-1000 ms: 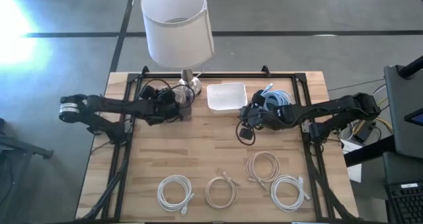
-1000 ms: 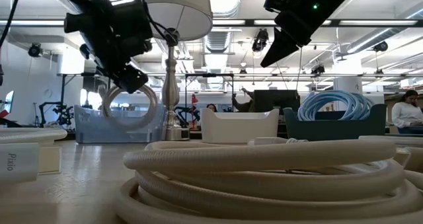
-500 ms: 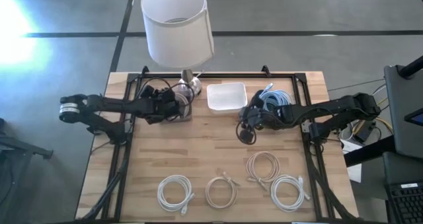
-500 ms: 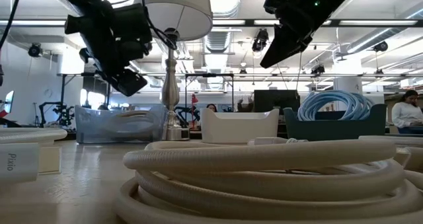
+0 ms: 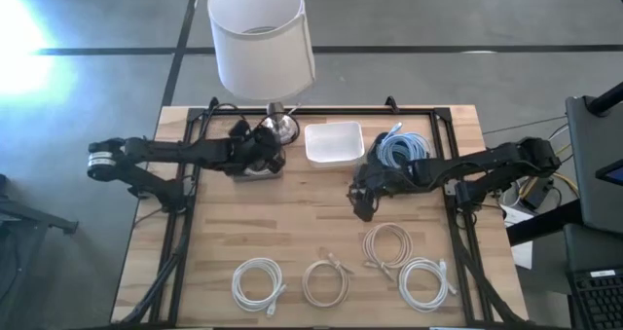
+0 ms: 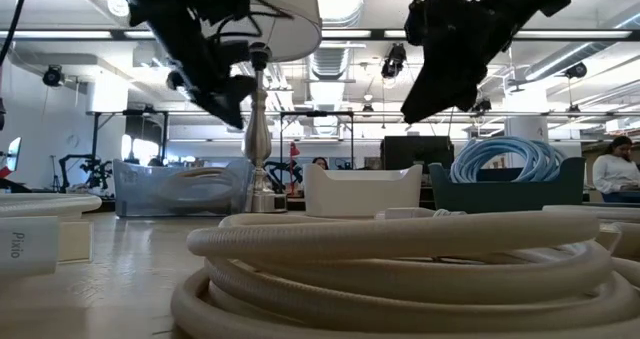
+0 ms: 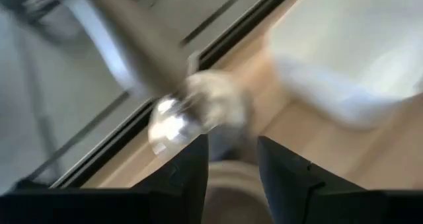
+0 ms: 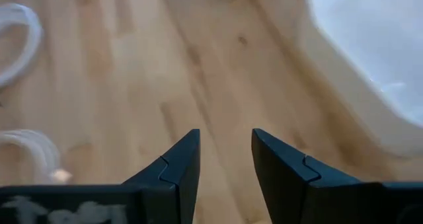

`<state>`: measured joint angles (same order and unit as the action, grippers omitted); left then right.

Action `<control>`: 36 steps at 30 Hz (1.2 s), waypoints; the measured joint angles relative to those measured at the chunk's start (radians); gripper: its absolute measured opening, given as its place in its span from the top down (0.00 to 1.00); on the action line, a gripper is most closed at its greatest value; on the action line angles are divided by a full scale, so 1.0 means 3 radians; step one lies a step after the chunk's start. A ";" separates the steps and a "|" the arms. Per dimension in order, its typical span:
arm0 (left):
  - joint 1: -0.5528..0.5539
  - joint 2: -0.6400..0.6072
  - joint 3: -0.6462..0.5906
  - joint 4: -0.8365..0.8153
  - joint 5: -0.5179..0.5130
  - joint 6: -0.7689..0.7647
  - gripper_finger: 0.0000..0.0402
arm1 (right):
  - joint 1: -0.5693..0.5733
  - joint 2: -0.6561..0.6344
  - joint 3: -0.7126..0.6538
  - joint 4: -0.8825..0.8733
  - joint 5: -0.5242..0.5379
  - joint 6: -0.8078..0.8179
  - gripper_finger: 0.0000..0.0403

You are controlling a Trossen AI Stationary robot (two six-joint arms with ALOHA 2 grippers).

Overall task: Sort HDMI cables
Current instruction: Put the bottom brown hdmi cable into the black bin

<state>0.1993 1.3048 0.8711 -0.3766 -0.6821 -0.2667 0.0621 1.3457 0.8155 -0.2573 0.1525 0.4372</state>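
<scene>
A: Where is the table (image 5: 292, 223) open?

B: A bare band of wood runs across its middle, between both arms and the four coiled cables (image 5: 341, 276) along the near edge.

A: And the obstacles?

B: The lamp (image 5: 261, 38), white bin (image 5: 334, 142) and blue coils (image 5: 401, 147) crowd the far edge.

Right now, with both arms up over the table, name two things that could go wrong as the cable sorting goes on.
1. The left gripper hangs right beside the lamp; a careless swing could knock it over.
2. The right gripper, fingers open and empty, must reach the four coiled cables lying close together along the table's near edge; it may snag two neighbouring coils at once or mix tan with white.
</scene>
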 joint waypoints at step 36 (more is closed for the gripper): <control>0.0015 0.0000 -0.0025 0.1096 0.0489 0.0800 0.67 | 0.1095 0.2323 0.2290 -0.1864 -0.0801 0.1402 0.58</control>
<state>0.2037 1.3048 0.8635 -0.0479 -0.5353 -0.0268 0.3905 2.0427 1.5024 -0.8165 -0.0879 0.8576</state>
